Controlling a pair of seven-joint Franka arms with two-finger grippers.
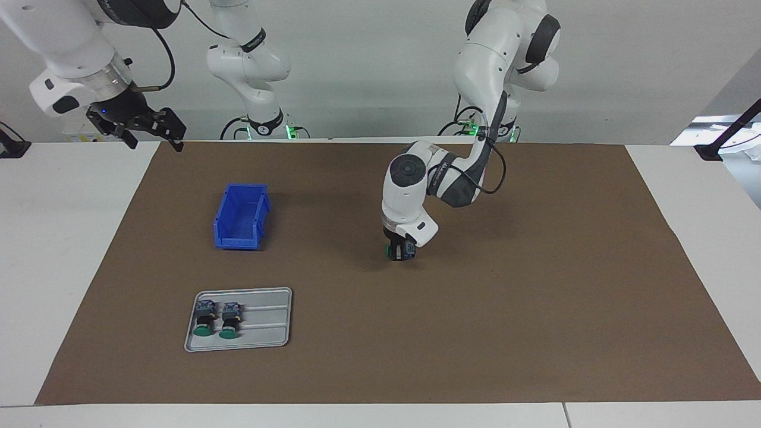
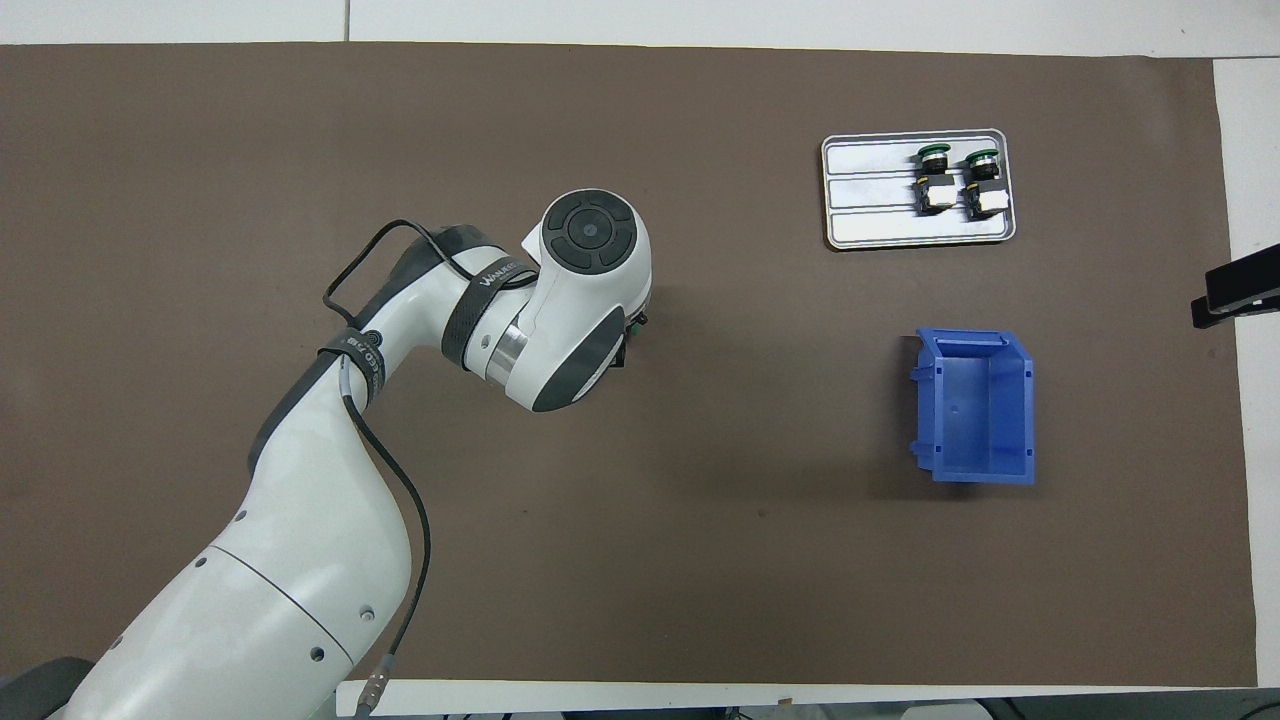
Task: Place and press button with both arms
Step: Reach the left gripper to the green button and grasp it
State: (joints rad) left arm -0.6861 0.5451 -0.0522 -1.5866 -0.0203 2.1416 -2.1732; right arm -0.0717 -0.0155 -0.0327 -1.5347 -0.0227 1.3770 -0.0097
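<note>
The left end effector (image 1: pixel 401 249) is down at the middle of the brown mat (image 1: pixel 535 297), pinching a button (image 1: pixel 406 250) whose blue-grey block and a sliver of green show between the fingers, at or just above the mat. Two more buttons (image 1: pixel 217 319) lie side by side on the grey tray (image 1: pixel 267 321) toward the right arm's end of the worktop (image 1: pixel 65 267), green caps pointing away from the robots; the blue bin (image 1: pixel 241 217) stands nearer the robots than the tray. The right end effector (image 1: pixel 142 128) waits raised over the worktop's edge, fingers spread.

Judging from here, the held button could topple or skid if released tilted, leaving nothing steady to press. A press from the right arm could also shove it aside if the grip is loose.

From overhead, the left arm's wrist hides the end effector and nearly all of the button. Whether the button actually touches the mat cannot be told, nor which way its cap faces.
</note>
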